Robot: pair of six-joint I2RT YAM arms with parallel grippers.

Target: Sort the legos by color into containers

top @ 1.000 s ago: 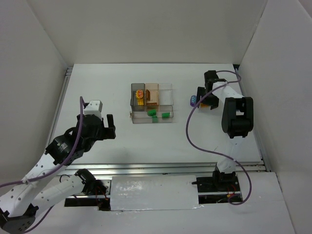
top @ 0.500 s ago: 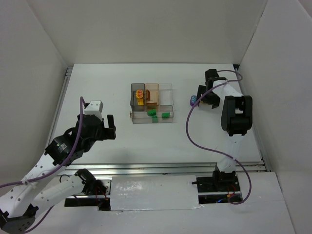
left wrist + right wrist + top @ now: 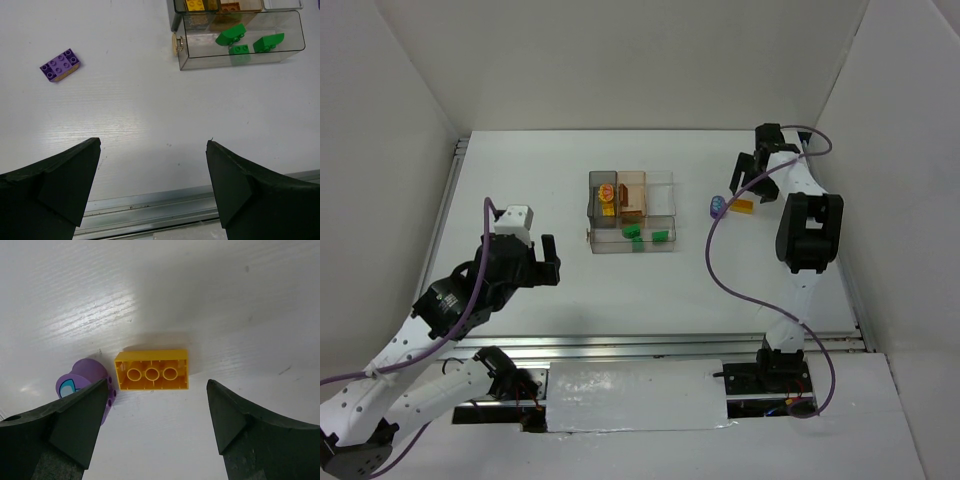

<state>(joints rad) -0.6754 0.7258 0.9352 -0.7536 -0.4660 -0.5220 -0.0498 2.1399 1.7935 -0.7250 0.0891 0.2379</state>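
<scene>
The containers are one clear divided tray (image 3: 662,190) at the table's middle. Its grey cell holds a yellow lego (image 3: 608,200), its tan cell an orange-brown one (image 3: 633,205), and its long cell three green legos (image 3: 231,34). Right of the tray, a yellow brick (image 3: 152,370) lies upside down beside a purple piece (image 3: 82,382). My right gripper (image 3: 157,385) stands open just short of the brick, holding nothing. My left gripper (image 3: 153,142) is open and empty near the front rail, with a purple brick (image 3: 61,64) lying left of the tray (image 3: 200,55).
White walls close in the table on three sides. A metal rail (image 3: 165,212) runs along the near edge under my left gripper. The right arm's purple cable (image 3: 715,270) loops over the table's right part.
My right gripper has drawn back toward the far right corner and its jaws have widened, leaving the yellow brick uncovered on the table. The left arm has stayed still.
</scene>
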